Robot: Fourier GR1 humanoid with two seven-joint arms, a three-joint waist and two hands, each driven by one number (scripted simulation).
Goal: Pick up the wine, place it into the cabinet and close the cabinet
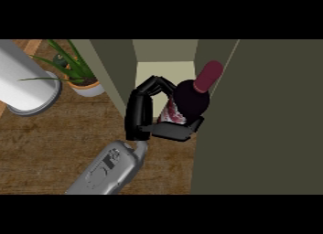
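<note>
Lighting dim and even overall. Cabinet (258,119) panels dark olive, interior back wall paler. Soft shadow on the bench (49,146) beneath the grey cylinder (18,77). No glare observed.

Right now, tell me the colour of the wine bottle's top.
Dark red top, seen in the head view.

- Wine (193,93): near-black glass, maroon cap, label white with red mottling.
- Hand (141,112): black, fingers (158,85) black too; forearm (108,170) grey.
- Cabinet (271,123): dull olive-grey door and walls, pale cream inside.
- Tabletop (49,151): brown wood grain.
- Plant (70,61): green leaves, white pot with tan rim.
- Cylinder (18,77): white-grey.
</note>
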